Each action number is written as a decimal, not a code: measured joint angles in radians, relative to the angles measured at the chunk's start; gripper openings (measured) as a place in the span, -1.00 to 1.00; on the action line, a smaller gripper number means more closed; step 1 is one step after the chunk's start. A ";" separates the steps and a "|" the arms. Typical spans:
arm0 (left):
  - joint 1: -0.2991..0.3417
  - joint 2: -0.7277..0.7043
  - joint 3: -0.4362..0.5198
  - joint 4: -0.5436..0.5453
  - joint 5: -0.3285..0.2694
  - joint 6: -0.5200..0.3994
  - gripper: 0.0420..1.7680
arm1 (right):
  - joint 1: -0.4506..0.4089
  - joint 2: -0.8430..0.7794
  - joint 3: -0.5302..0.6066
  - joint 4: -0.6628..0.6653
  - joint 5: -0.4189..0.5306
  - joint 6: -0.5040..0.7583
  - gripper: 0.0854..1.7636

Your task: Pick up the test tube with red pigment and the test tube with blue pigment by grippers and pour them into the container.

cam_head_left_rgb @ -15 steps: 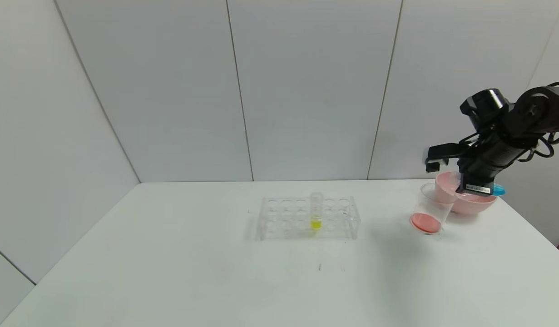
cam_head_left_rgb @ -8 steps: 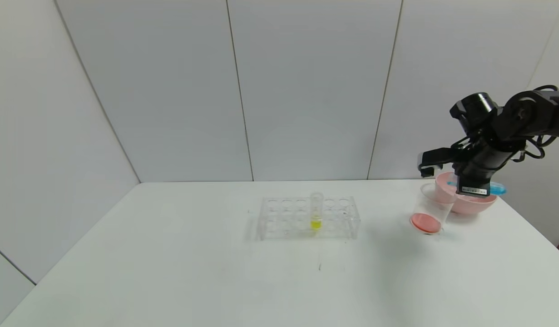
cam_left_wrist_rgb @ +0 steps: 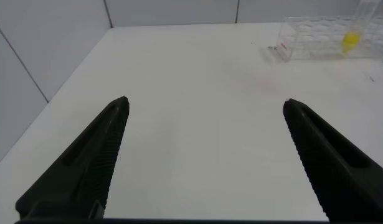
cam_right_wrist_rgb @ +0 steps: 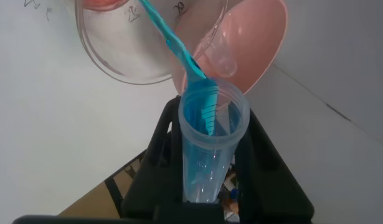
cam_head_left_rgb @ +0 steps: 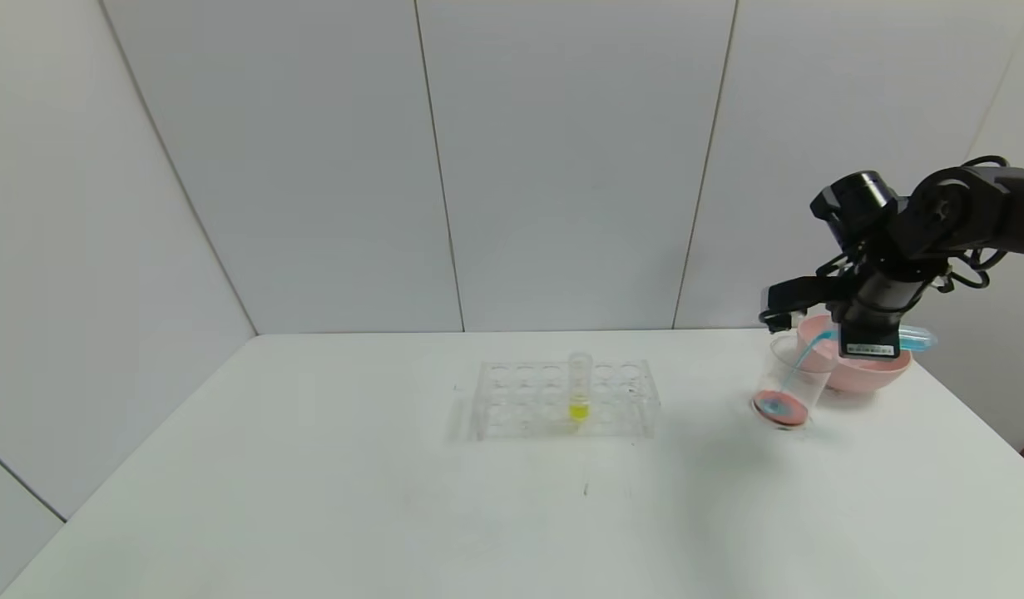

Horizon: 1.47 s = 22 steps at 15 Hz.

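My right gripper (cam_head_left_rgb: 868,336) is shut on the test tube with blue pigment (cam_head_left_rgb: 916,338) and holds it tipped on its side above the container (cam_head_left_rgb: 790,384). A thin blue stream (cam_right_wrist_rgb: 167,34) runs from the tube's mouth (cam_right_wrist_rgb: 213,109) into the clear cup (cam_right_wrist_rgb: 126,59), which holds red liquid with a blue patch. No tube with red liquid shows; a clear empty tube (cam_right_wrist_rgb: 220,55) lies in the pink bowl. My left gripper (cam_left_wrist_rgb: 205,102) is open and empty over bare table, out of the head view.
The pink bowl (cam_head_left_rgb: 873,372) stands right behind the cup, near the table's right edge. A clear tube rack (cam_head_left_rgb: 524,401) at the table's middle holds one tube with yellow liquid (cam_head_left_rgb: 579,388); it also shows in the left wrist view (cam_left_wrist_rgb: 352,34).
My right gripper has shifted left and tipped the blue tube further. Blue liquid now streams into the cup and a blue patch has appeared in the red liquid.
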<state>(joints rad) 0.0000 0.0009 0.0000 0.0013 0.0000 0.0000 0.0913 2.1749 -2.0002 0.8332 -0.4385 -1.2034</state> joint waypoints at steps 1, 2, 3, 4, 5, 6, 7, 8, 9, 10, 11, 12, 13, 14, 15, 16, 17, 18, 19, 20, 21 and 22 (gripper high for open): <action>0.000 0.000 0.000 0.000 0.000 0.000 1.00 | 0.004 0.000 0.000 -0.001 -0.013 -0.003 -0.47; 0.000 0.000 0.000 0.000 0.000 0.000 1.00 | 0.008 0.000 0.000 -0.001 -0.021 -0.005 -0.47; 0.000 0.000 0.000 0.000 0.000 0.000 1.00 | 0.010 0.000 0.000 -0.003 -0.028 -0.009 -0.47; 0.000 0.000 0.000 0.000 0.000 0.000 1.00 | 0.011 0.000 0.000 -0.004 -0.046 -0.017 -0.47; 0.000 0.000 0.000 0.000 0.000 0.000 1.00 | 0.012 0.000 0.000 -0.006 -0.068 -0.027 -0.47; 0.000 0.000 0.000 -0.001 0.000 0.000 1.00 | 0.012 0.000 0.000 -0.008 -0.080 -0.033 -0.47; 0.000 0.000 0.000 -0.001 0.000 0.000 1.00 | 0.013 -0.001 0.000 -0.008 -0.083 -0.036 -0.47; 0.000 0.000 0.000 0.000 0.000 0.000 1.00 | 0.014 -0.001 0.000 -0.008 -0.084 -0.039 -0.47; 0.000 0.000 0.000 -0.001 0.000 0.000 1.00 | 0.016 -0.002 0.000 -0.008 -0.100 -0.045 -0.47; 0.000 0.000 0.000 -0.001 0.000 0.000 1.00 | 0.020 -0.003 0.000 -0.008 -0.122 -0.054 -0.47; 0.000 0.000 0.000 0.000 0.000 0.000 1.00 | 0.023 -0.004 0.000 -0.009 -0.133 -0.063 -0.47; 0.000 0.000 0.000 0.000 0.000 0.000 1.00 | 0.028 -0.005 0.000 -0.009 -0.140 -0.070 -0.47; 0.000 0.000 0.000 0.000 0.000 0.000 1.00 | 0.033 -0.005 0.000 -0.010 -0.161 -0.077 -0.47; 0.000 0.000 0.000 0.000 0.000 0.000 1.00 | 0.039 -0.007 0.000 -0.016 -0.190 -0.092 -0.47; 0.000 0.000 0.000 -0.001 0.000 0.000 1.00 | 0.045 -0.008 0.000 -0.026 -0.217 -0.110 -0.47; 0.000 0.000 0.000 0.000 0.000 0.000 1.00 | 0.051 -0.010 0.000 -0.031 -0.239 -0.124 -0.47; 0.000 0.000 0.000 0.000 0.000 0.000 1.00 | 0.056 -0.011 0.000 -0.033 -0.263 -0.132 -0.47; 0.000 0.000 0.000 -0.001 0.000 0.000 1.00 | 0.060 -0.012 0.000 -0.036 -0.276 -0.136 -0.47; 0.000 0.000 0.000 0.000 0.000 0.000 1.00 | 0.064 -0.012 0.000 -0.038 -0.281 -0.146 -0.47; 0.000 0.000 0.000 0.000 0.000 0.000 1.00 | 0.067 -0.013 0.000 -0.037 -0.291 -0.154 -0.47; 0.000 0.000 0.000 0.000 0.000 0.000 1.00 | 0.072 -0.015 0.000 -0.037 -0.318 -0.160 -0.47; 0.000 0.000 0.000 0.000 0.000 0.000 1.00 | 0.078 -0.017 0.000 -0.038 -0.350 -0.170 -0.47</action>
<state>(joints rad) 0.0000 0.0009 0.0000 0.0013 0.0000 0.0000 0.1694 2.1581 -2.0002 0.7949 -0.7887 -1.3738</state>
